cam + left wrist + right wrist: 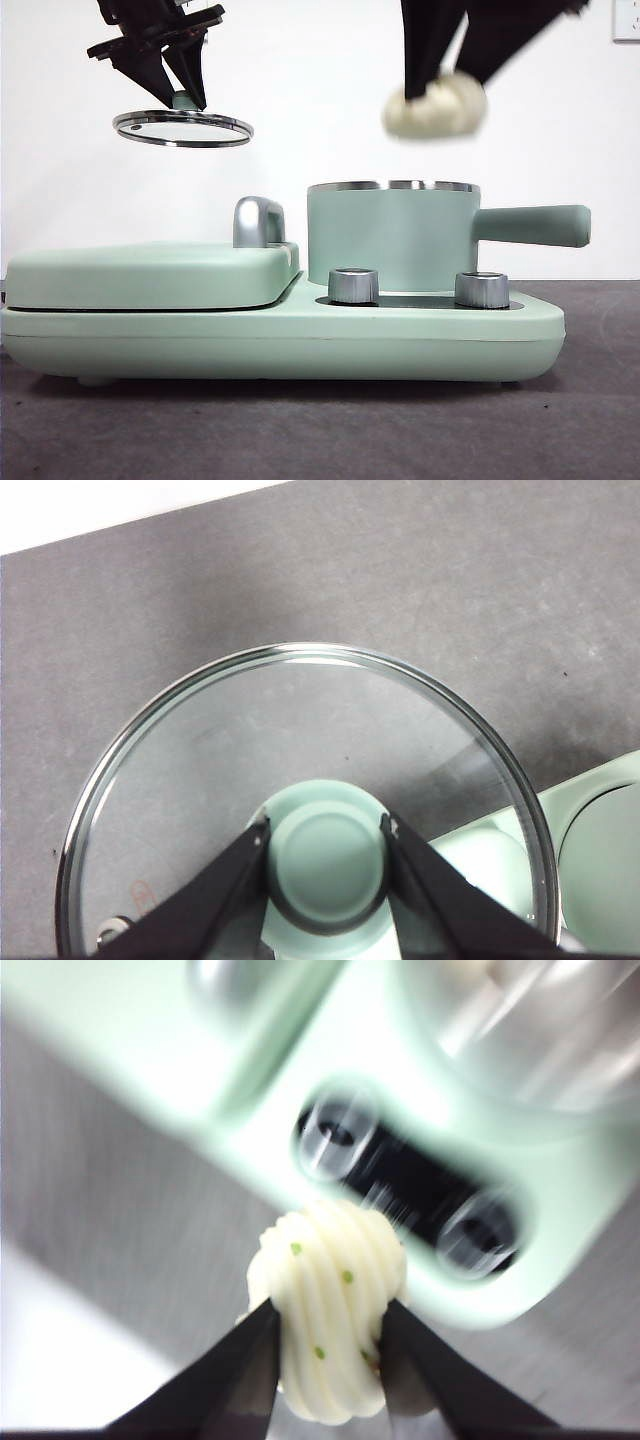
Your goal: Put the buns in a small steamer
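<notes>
Small steamer (392, 235) uncovered, interior hidden; handle horizontal. Right hand (330, 1345) pinches pleated bun (328, 1320) above rim. Left hand (328, 855) grips lid (200, 780) knob, lid level.

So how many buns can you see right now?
1: the pleated bun, clamped in the right gripper in the air above the steamer. Another may lie inside the pot, out of view.
</notes>
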You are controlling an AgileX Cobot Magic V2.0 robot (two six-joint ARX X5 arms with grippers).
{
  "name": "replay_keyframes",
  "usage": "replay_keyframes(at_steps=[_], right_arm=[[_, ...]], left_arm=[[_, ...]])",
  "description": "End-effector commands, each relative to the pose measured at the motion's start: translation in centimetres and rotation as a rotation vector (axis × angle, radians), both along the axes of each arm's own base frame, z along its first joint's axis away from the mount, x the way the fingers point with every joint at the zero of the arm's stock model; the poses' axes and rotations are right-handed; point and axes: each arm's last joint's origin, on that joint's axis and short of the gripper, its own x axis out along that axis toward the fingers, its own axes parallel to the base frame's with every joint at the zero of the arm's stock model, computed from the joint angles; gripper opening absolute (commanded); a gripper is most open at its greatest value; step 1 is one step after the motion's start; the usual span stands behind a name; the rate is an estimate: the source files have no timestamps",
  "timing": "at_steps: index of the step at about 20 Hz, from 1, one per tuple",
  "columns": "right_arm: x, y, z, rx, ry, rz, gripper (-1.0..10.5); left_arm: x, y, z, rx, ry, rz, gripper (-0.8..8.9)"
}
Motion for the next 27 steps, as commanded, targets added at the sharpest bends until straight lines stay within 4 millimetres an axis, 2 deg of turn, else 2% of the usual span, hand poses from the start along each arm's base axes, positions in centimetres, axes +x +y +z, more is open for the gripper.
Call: replay_keyframes(at_steps=[1,4,6,8,11,15,18,22,27], right_arm=[[2.8,0.2,1.5,-0.018,-0.044,0.018,1.4],[7.2,0.1,2.6,-0.039,-0.06,-0.026,1.4],[9.8,0.3,2.3,-0.052,-0.057,-0.05,1.4],[12.1,0.3,1.3,-0.07,-0.035,-0.076,1.4],[14.3,0.3,-1.2,-0.11,0.033,-0.103,1.4],[15.8,0.8,-3.8,-0.139,0.087,-0.102,1.4],[16.4,1.1,-5.0,-0.155,0.112,-0.1,1.4],[16.7,1.3,-5.2,-0.147,0.095,-0.103,2.0],[16.7,1.3,-5.2,-0.149,0.096,-0.104,3.7]], left_arm=[[-0.4,0.0,1.6,-0.018,-0.065,-0.003,1.14],[-0.4,0.0,1.6,-0.017,-0.066,-0.003,1.14],[-0.4,0.0,1.6,-0.017,-0.065,-0.003,1.14],[-0.4,0.0,1.6,-0.018,-0.065,-0.003,1.14],[-0.4,0.0,1.6,-0.017,-0.066,-0.003,1.14],[-0.3,0.0,1.6,-0.018,-0.067,-0.003,1.14],[-0.3,0.0,1.6,-0.018,-0.068,-0.003,1.14],[-0.3,0.0,1.6,-0.018,-0.066,-0.003,1.14],[-0.4,0.0,1.6,-0.017,-0.065,-0.003,1.14]])
